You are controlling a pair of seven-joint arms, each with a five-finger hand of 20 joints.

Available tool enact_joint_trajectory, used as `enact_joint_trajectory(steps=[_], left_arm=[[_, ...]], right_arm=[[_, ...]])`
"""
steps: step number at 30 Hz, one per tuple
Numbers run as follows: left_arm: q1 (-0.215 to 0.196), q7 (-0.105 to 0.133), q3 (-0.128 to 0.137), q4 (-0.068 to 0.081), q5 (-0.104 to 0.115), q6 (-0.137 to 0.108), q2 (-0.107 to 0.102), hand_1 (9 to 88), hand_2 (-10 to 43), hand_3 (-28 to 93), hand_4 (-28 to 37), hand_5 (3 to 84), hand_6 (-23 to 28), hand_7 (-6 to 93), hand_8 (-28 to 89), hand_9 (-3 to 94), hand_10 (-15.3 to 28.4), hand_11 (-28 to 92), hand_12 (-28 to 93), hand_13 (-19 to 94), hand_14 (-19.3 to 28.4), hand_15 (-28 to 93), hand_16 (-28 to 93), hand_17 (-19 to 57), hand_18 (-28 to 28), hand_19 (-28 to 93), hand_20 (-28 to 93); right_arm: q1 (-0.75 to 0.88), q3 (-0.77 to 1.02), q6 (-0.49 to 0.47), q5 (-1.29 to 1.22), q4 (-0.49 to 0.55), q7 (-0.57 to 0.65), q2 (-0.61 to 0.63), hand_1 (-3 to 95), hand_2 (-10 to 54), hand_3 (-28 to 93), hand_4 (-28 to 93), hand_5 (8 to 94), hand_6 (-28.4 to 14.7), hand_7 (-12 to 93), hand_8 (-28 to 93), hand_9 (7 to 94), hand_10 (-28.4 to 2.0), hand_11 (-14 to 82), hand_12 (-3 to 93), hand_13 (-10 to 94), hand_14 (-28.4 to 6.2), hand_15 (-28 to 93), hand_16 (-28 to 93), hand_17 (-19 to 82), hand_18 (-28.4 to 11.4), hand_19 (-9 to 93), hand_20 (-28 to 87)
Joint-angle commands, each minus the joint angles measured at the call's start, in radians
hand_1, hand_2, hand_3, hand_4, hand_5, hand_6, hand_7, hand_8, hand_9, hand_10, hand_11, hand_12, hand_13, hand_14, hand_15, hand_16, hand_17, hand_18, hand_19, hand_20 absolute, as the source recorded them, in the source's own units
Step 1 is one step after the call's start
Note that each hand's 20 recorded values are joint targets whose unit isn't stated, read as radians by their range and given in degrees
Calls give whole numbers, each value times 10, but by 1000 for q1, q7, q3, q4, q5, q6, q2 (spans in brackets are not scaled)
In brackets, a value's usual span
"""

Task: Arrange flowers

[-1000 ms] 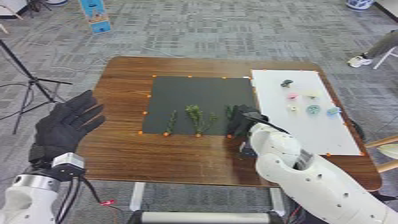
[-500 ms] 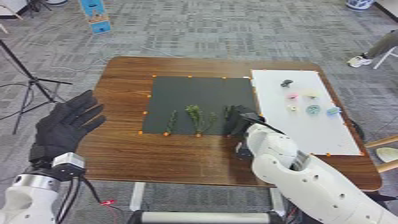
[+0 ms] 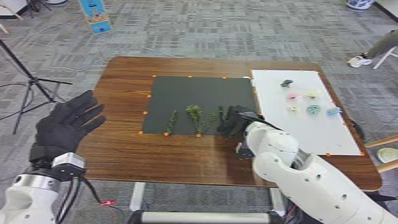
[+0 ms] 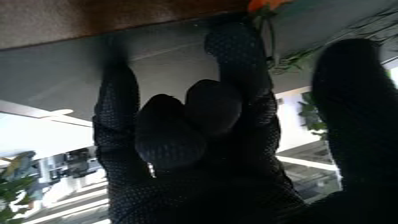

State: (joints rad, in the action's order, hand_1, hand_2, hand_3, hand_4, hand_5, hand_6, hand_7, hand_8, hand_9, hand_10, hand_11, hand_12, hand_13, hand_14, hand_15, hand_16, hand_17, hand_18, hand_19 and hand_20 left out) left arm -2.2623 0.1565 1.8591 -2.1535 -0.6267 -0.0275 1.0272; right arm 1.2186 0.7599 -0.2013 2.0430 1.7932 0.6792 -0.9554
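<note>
The black-gloved right hand (image 3: 233, 123) is lowered at the dark rectangular mat's (image 3: 209, 90) near right corner, beside green leafy sprigs (image 3: 194, 114); its grasp cannot be told. The black-gloved left hand (image 3: 64, 125) is held released, fingers extended.
</note>
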Motion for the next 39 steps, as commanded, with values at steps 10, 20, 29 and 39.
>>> enact_joint_trajectory(steps=[10, 20, 29, 39], left_arm=[[-7, -4, 3, -2, 4, 4, 6, 233, -79, 723, -283, 353, 39, 210, -99, 283, 115, 226, 179, 237, 132, 309, 23, -88, 208, 443, 126], [-10, -4, 5, -3, 5, 3, 5, 232, -80, 723, -283, 353, 39, 209, -98, 283, 115, 226, 179, 238, 131, 309, 23, -88, 208, 443, 126], [-11, -4, 2, -2, 8, 5, 2, 231, -77, 722, -283, 354, 39, 209, -99, 283, 115, 225, 179, 237, 131, 309, 23, -88, 208, 444, 127], [-9, -7, 2, -1, 9, 8, 0, 228, -71, 720, -283, 353, 40, 207, -97, 284, 116, 226, 179, 238, 132, 310, 23, -89, 208, 444, 126]], right_arm=[[33, 12, 16, 97, 1, 55, 51, 196, -95, 715, -282, 698, -25, 404, -82, 708, -129, 609, 582, 679, -124, 824, 456, 279, -208, 778, 366], [85, 96, 43, 74, 109, 44, 90, 195, -95, 739, -283, 644, -37, 286, -72, 671, -141, 607, 570, 657, -129, 817, 455, 266, -217, 772, 373], [100, 82, 103, 42, 108, -13, 104, 234, -23, 774, -196, 654, -35, 287, -69, 679, -142, 602, 564, 659, -132, 815, 450, 267, -215, 771, 370], [125, 86, 44, -38, 105, -88, 103, 242, 112, 834, -118, 640, -36, 250, -12, 652, -151, 596, 559, 628, -148, 813, 450, 246, -215, 753, 375]])
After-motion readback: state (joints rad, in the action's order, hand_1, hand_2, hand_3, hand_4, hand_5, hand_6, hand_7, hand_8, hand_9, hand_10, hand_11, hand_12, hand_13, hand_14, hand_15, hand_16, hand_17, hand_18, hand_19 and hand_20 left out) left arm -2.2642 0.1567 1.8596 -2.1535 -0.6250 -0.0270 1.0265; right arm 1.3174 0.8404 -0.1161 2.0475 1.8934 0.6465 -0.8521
